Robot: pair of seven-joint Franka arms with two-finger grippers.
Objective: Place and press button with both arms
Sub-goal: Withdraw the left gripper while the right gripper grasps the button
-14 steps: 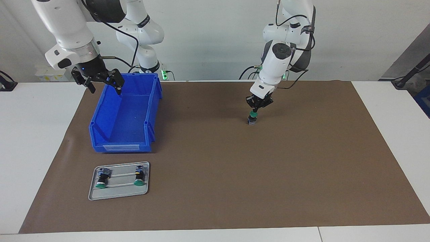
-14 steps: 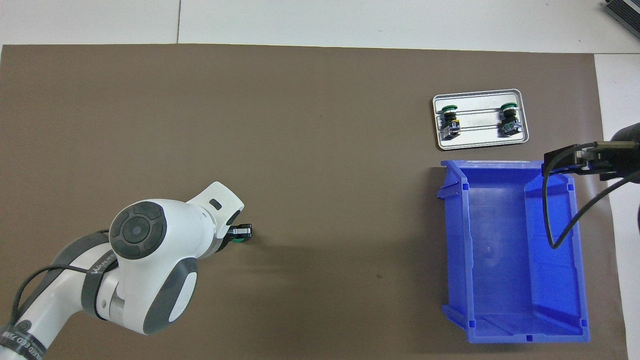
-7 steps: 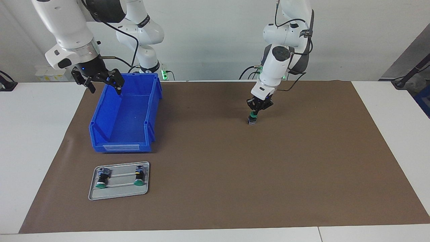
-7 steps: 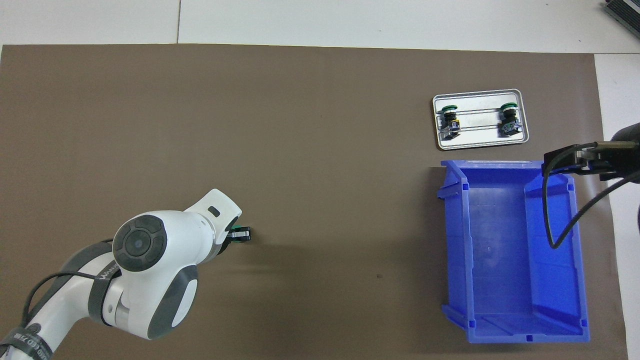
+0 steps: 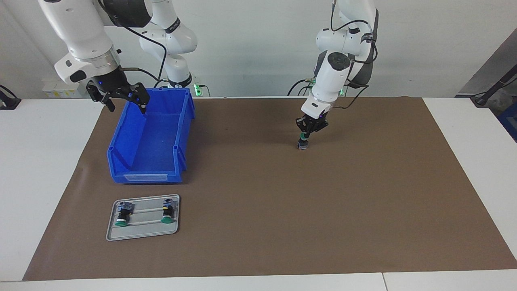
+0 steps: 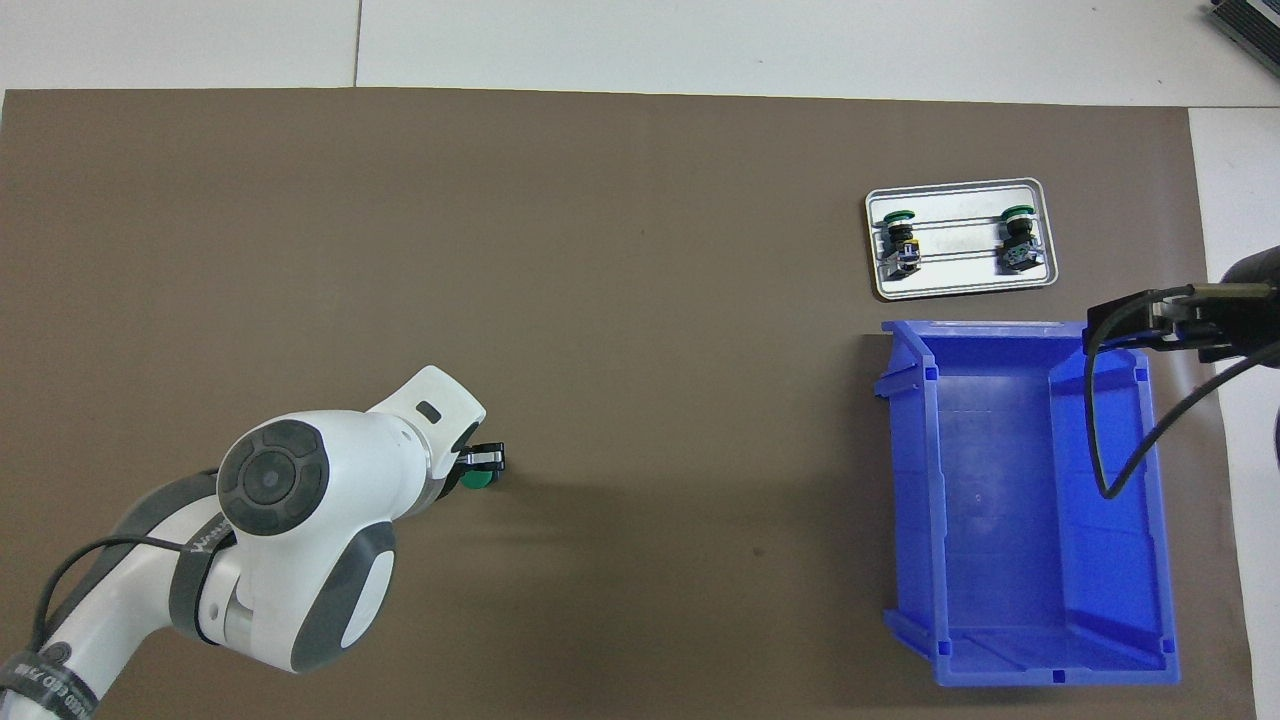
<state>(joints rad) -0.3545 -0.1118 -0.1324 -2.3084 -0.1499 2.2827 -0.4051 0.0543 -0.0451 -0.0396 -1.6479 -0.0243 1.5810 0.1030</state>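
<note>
One button (image 5: 302,144) stands placed on the brown mat (image 5: 363,202), with the left gripper (image 5: 308,131) seemingly pressing its cap, fingers together. Right gripper (image 5: 121,97) waits, fingers apart, over the blue bin (image 5: 149,161).

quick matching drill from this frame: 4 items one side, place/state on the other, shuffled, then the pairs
Things:
1. blue bin
2. metal tray
3. button on the mat
4. right end effector

Places or states:
A. standing upright under the left end effector
B. empty, at the right arm's end of the table
C. up in the air over the bin's rim
D. holds two buttons lying on their sides, farther from the robots than the bin

Pairs: 1-B, 2-D, 3-A, 4-C
</note>
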